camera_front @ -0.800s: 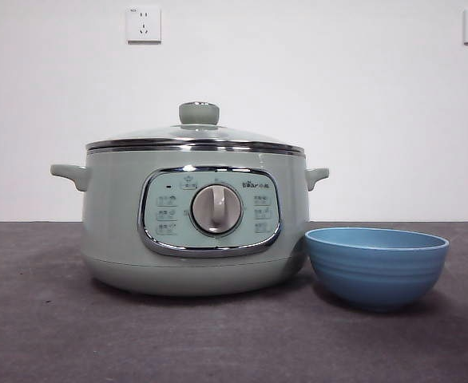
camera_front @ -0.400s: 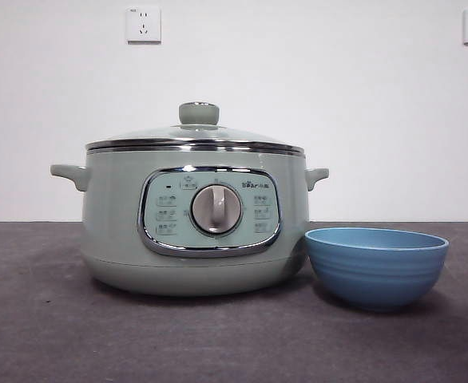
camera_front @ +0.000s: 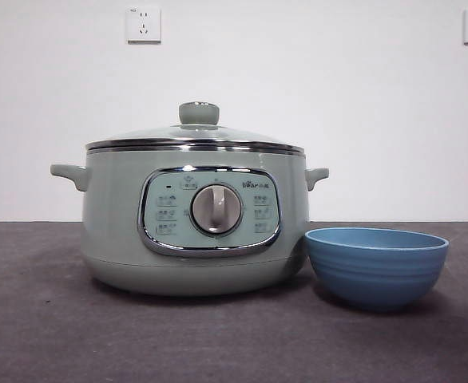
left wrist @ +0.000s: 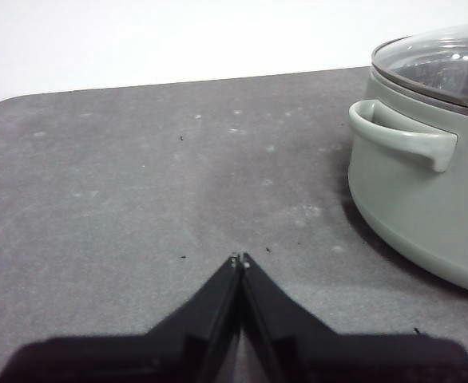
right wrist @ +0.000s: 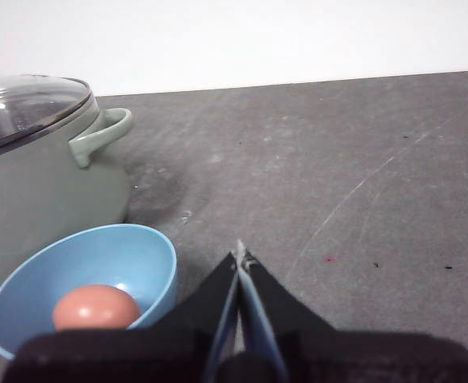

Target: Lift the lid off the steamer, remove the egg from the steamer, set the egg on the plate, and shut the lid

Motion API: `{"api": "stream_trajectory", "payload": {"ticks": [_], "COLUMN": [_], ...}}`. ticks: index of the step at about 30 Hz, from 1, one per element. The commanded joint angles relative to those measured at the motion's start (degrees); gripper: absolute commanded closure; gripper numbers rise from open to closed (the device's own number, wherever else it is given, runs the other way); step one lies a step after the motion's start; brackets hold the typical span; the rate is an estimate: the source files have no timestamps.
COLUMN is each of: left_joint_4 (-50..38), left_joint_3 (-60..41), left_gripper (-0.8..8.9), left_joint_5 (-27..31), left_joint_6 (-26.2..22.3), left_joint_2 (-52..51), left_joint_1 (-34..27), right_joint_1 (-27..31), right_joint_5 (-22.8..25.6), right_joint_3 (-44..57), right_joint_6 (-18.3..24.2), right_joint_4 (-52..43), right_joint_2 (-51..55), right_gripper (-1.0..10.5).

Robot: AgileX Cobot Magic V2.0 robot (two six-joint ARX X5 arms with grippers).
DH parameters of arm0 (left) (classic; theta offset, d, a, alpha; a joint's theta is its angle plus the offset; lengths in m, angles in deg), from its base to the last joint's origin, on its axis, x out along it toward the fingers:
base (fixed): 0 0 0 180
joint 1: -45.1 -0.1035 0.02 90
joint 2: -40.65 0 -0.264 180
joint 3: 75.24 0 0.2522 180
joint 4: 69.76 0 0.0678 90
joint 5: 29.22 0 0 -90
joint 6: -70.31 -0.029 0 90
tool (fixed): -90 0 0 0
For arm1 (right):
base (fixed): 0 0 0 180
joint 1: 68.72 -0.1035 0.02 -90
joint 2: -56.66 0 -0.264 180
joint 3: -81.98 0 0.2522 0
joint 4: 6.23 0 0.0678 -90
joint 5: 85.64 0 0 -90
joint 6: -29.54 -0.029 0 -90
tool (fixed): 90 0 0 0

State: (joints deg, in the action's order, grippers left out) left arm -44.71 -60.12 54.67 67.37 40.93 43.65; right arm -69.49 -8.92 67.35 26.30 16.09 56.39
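Lid: seated on the steamer.
Egg: lying in the plate, just beside the steamer on the desk.
Left hand: jaws closed, empty, over bare desk near a steamer handle.
Right hand: jaws closed, empty, beside the plate.

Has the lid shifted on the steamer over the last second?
No. The lid sits in the same place on the steamer, its knob level below the wall socket.
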Motion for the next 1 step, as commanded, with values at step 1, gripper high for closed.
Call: {"api": "stream_trajectory", "payload": {"ticks": [1], "left_joint_4": [0.1], "left_joint_3": [-0.7], "left_gripper": [8.17], "left_joint_5": [0.0], "left_joint_6": [0.3], "left_joint_2": [-0.2], "left_joint_1": [-0.2], "right_joint_1": [0.0], "right_joint_5": [0.2], "right_joint_3": [0.6], "right_joint_6": [-0.7], "right_joint_4": [0.8], "right_joint_2": [0.2], "right_gripper": [9.5]}}
